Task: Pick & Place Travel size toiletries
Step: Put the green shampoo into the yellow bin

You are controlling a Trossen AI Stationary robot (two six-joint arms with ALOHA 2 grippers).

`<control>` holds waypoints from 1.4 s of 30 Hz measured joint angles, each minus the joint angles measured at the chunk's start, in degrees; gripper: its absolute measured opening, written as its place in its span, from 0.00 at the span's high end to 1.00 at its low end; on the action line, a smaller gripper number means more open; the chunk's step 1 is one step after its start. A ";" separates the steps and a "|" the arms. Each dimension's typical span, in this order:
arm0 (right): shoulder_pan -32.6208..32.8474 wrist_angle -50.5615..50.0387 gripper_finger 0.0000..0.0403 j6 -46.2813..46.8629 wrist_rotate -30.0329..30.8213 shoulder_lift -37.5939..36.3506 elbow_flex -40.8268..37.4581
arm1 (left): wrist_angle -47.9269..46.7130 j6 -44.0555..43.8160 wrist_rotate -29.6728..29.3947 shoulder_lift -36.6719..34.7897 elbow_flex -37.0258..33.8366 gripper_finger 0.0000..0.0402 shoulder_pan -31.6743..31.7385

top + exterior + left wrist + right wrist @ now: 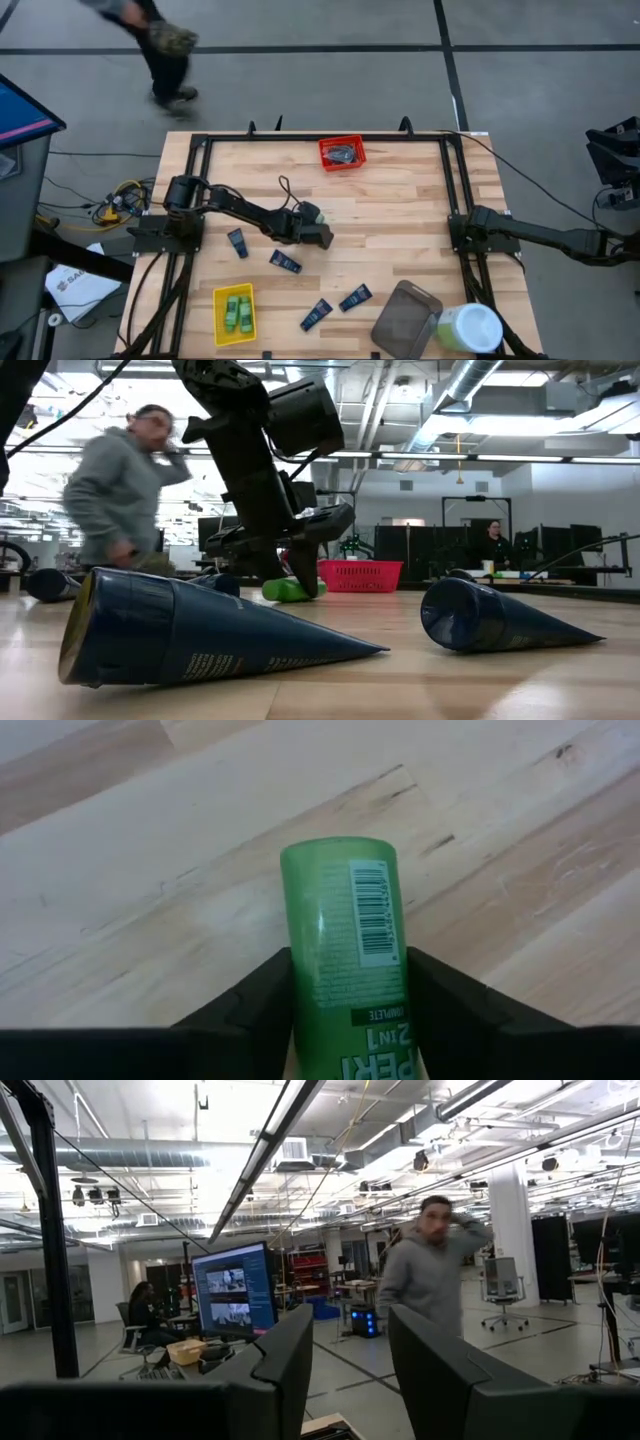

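The left tool (348,1010) is down at the middle of the worktop (400,240), both fingers (255,1005) pressed up against the sides of a green bottle (345,935) lying flat on the wood, so it's gripping that one. Two more green bottles (238,312) sit in the yellow bin (222,300) at the near left. Dark blue tubes (285,262) are scattered just near of the tool, and the red basket (342,153) with dark pucks (344,154) sits at the far edge. The right tool (345,1370) hangs off the right side, fingers apart and holding nothing. A person (115,490) walks past behind.
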 joint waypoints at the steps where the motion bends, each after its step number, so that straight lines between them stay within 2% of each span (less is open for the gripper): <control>1: 0.00 0.01 0.69 -0.04 0.00 0.00 -0.01 | -0.09 0.02 0.14 -0.20 0.00 0.58 0.00; 5: 0.00 0.01 0.69 -0.15 0.00 0.00 0.00 | -1.01 0.80 1.45 -1.93 -0.07 0.55 -0.07; 9: 0.04 0.26 0.69 -0.15 -0.01 0.00 0.00 | -0.94 6.97 2.84 -5.98 -0.04 0.56 -0.11; 16: 0.04 0.92 0.69 -0.12 0.00 0.00 0.02 | -2.46 24.58 14.43 -18.17 -1.27 0.58 -3.07; 22: 0.15 0.95 0.69 -0.15 -0.04 0.00 0.02 | -4.10 36.36 26.08 -31.37 -7.58 0.56 -10.50; 30: 0.42 1.54 0.69 -0.09 0.00 0.00 0.02 | -3.74 50.77 32.85 -45.04 -18.12 0.56 -24.52; 34: 0.42 1.92 0.69 -0.10 -0.02 0.00 0.04 | -3.44 55.30 33.35 -47.78 -21.78 0.56 -31.38; 39: 0.42 1.92 0.69 0.05 0.00 0.00 0.04 | -2.57 56.70 33.39 -46.55 -23.35 0.56 -37.80; 42: 0.42 2.13 0.69 0.05 0.00 0.00 0.04 | -2.77 64.48 33.38 -44.75 -23.39 0.56 -40.25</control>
